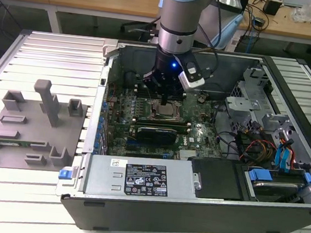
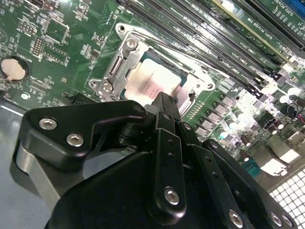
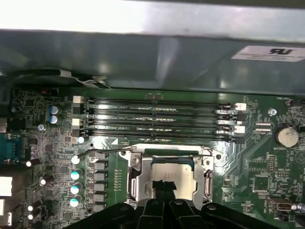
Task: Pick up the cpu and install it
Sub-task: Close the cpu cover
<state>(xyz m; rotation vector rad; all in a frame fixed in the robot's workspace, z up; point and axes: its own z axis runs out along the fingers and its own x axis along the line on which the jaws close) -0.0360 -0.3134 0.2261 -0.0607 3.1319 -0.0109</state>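
Slatted metal table (image 1: 51,51) under an open computer case (image 1: 162,222), grey fixture plate (image 1: 32,137) lying on the exterior view's left, well apart from the work; inside the case, green motherboard (image 1: 198,134) with 1 arm standing straight down over it; gripper (image 1: 166,95) poised above the socket (image 3: 138,176) near the board's middle; in both wrist views, claw drawn narrow, fingertips (image 3: 159,185) close side by side, nothing seen pinched between them; cpu (image 2: 152,81) lying flat inside the socket's metal frame, silvery top up, directly beneath the tips, which hang at or just above its near edge, contact not clear; by the look of it seated rather than carried; square, so no long axis to speak of, edges running parallel with the 4 memory slots (image 3: 157,119) just beside the socket; whether the frame is latched over the chip, cannot tell.
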